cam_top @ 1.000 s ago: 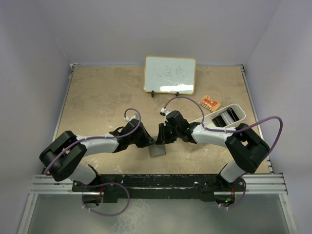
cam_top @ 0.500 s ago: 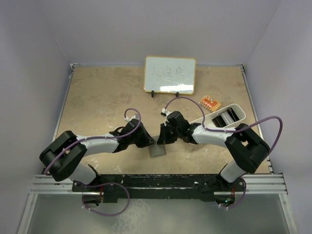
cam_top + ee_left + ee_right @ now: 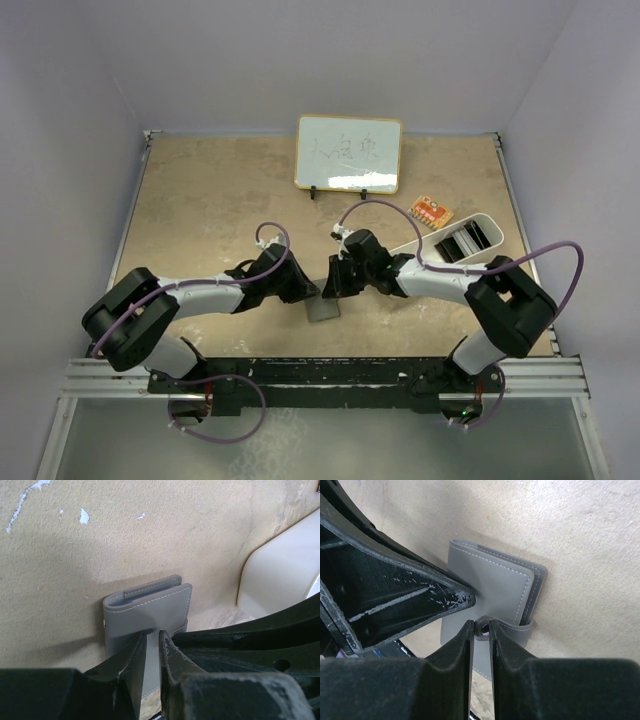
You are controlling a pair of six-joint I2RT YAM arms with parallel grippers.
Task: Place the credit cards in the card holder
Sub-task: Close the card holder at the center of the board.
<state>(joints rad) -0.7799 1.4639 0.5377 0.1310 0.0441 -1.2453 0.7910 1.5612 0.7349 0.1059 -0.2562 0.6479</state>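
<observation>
The grey card holder (image 3: 323, 310) lies flat on the table between my two arms. My left gripper (image 3: 308, 291) comes at it from the left. In the left wrist view its jaws (image 3: 152, 632) stand shut to a thin slit, tips resting on the card holder's face (image 3: 150, 605), with nothing pinched between them. My right gripper (image 3: 481, 625) is closing on the card holder's (image 3: 495, 585) snap strap, the snap ring showing between the tips. An orange credit card (image 3: 431, 211) lies at the back right. No light blue card shows.
A white oblong tray (image 3: 497, 228) with dark items stands right of centre, its corner (image 3: 280, 565) showing in the left wrist view. A small whiteboard (image 3: 348, 153) stands at the back. The left gripper's finger (image 3: 420, 595) crosses close beside my right jaws.
Both grippers stay on the card holder. The right arm's elbow has drifted slightly right; otherwise nothing visibly moved.
</observation>
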